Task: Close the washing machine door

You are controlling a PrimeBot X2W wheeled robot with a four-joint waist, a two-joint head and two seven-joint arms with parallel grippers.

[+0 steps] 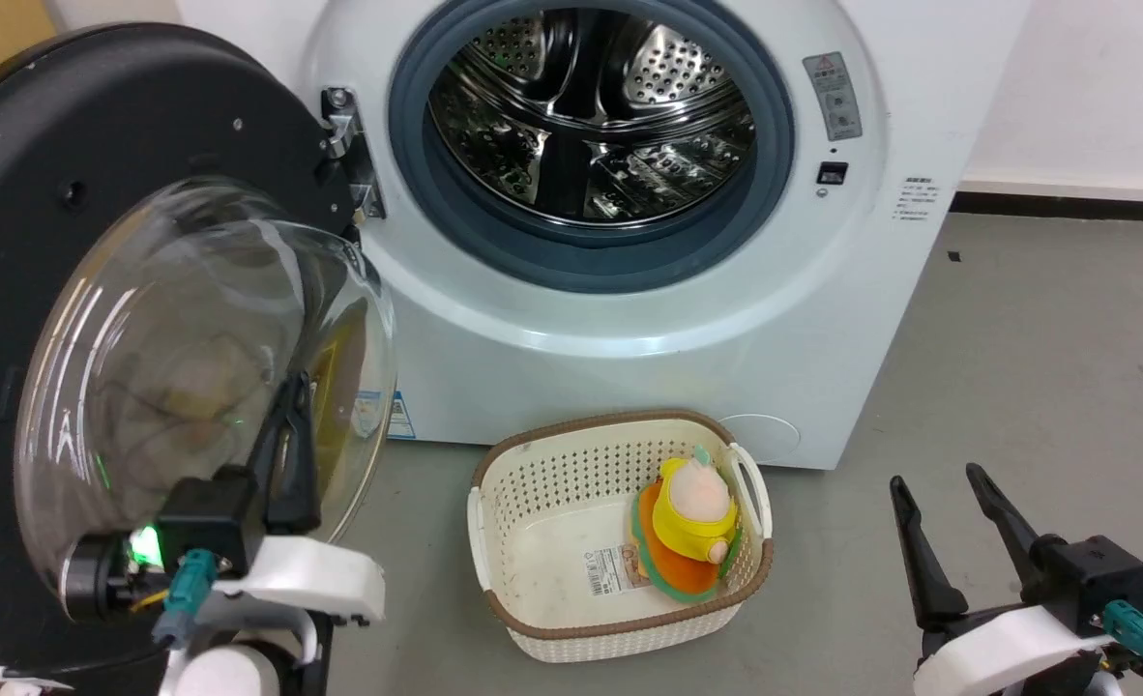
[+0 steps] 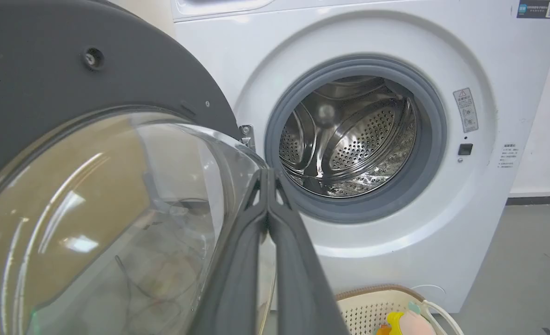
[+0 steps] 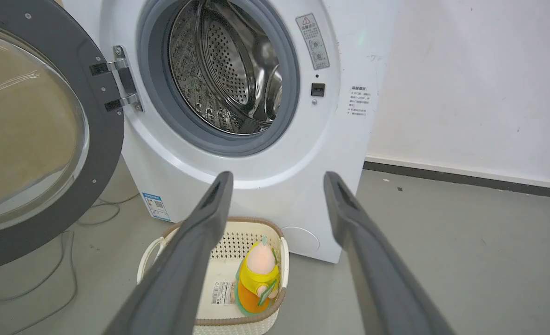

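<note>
**Door wide open, left pincer closed at the glass: slip and pinch risks ahead**

The washing machine door (image 1: 78,193) is seen swung fully open at the left of the head view, with its black rim and bulging glass bowl (image 1: 194,387) turned toward the camera. It is carried by the hinge (image 1: 344,145) at the left edge of the porthole. The washing machine (image 1: 630,319) occupies the upper centre, and its steel drum (image 1: 591,106) is exposed.

The left gripper (image 1: 293,387) is raised in front of the glass at the lower left. Its two fingers are pressed together and nothing is held between them. In the left wrist view the left gripper (image 2: 266,173) is placed at the bowl's right edge; whether the glass is actually touched cannot be told. The right gripper (image 1: 934,478) is parked at the lower right with its fingers spread and empty.

No closing is judged to have been achieved yet. Several failures could be expected from here:

- The narrow closed fingers could slide off the smooth, curved glass, so that the push would be lost.
- If the push is applied close to the hinge, little leverage would be gained and the door might stall short of the latch slot (image 1: 832,173).
- If the fingers are kept on the inner face, they could be trapped against the grey gasket (image 1: 417,193).
- The cream basket (image 1: 533,628) and its toy (image 1: 692,527) lie below the porthole; clearance under the swinging door cannot be judged.
</note>
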